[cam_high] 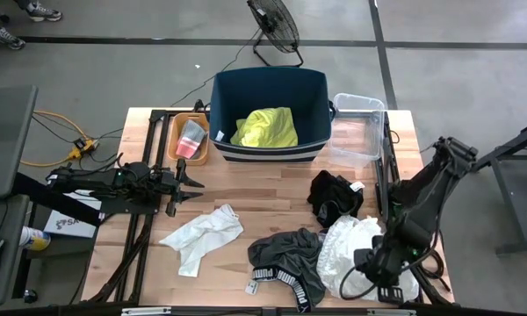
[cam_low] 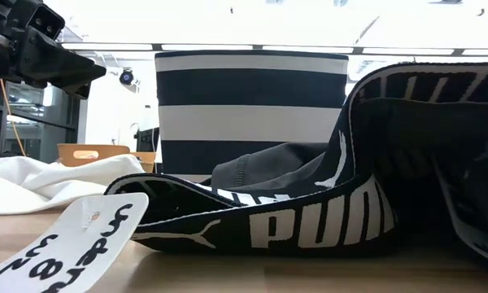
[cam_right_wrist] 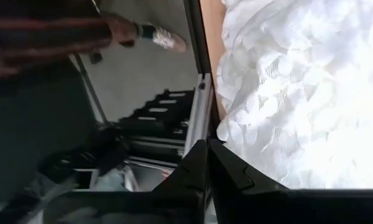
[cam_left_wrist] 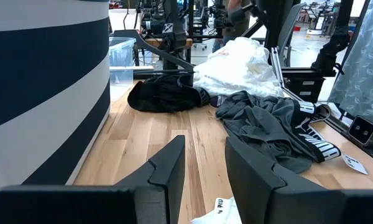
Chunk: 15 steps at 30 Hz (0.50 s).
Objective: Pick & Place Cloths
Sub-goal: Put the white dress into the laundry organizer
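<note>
- Dark grey shorts (cam_low: 325, 203), lettered waistband foremost, at the table's front edge between two white cloths.
- White ruffled cloth (cam_high: 356, 250): front right; right gripper (cam_high: 379, 283) over it, fingers closed together, pinching nothing visible.
- Left gripper (cam_high: 186, 182): slightly parted, empty, beside orange tray (cam_high: 191, 139).
- Yellow shirt (cam_high: 265, 128): inside navy bin (cam_high: 270, 81).

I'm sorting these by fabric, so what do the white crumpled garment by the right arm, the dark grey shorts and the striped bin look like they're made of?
White garment: apparently thin, crinkled woven cloth, matte; it bunches in fine puckers and light passes through.
Dark grey shorts: seemingly soft knit, matte, draping in loose folds, with a smoother black elastic waistband carrying white lettering.
Bin: navy with white stripes; whether fabric or plastic cannot be told.
</note>
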### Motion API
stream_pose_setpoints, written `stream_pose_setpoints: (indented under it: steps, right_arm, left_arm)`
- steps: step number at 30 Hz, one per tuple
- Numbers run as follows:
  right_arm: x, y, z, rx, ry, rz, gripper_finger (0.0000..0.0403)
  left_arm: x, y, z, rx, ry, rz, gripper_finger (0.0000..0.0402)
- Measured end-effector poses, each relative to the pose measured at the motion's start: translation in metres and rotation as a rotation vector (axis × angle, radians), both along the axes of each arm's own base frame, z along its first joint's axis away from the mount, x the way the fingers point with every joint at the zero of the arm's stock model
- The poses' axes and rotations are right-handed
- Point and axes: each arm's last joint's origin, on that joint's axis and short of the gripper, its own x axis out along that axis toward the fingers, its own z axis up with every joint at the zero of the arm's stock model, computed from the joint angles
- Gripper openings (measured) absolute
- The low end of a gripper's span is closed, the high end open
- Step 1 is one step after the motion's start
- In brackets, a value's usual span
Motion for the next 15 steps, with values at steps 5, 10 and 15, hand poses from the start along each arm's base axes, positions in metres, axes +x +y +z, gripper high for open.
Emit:
stream_pose_setpoints:
  steps: [5, 10, 15]
  right_arm:
    - [-0.0017, 0.0041, -0.0018, 0.006, -0.016, 0.051, 0.0006]
    - [-0.0055, 0.0065, -0.0018, 0.001, -0.025, 0.07, 0.0049]
    - [-0.0069, 0.0043, -0.0034, -0.06, -0.036, 0.026, 0.0136]
  left_arm:
    - [0.0, 0.0, 0.0, 0.0, 0.0, 0.0, 0.0113]
    - [0.0, 0.0, 0.0, 0.0, 0.0, 0.0, 0.0113]
    - [0.0, 0.0, 0.0, 0.0, 0.0, 0.0, 0.0113]
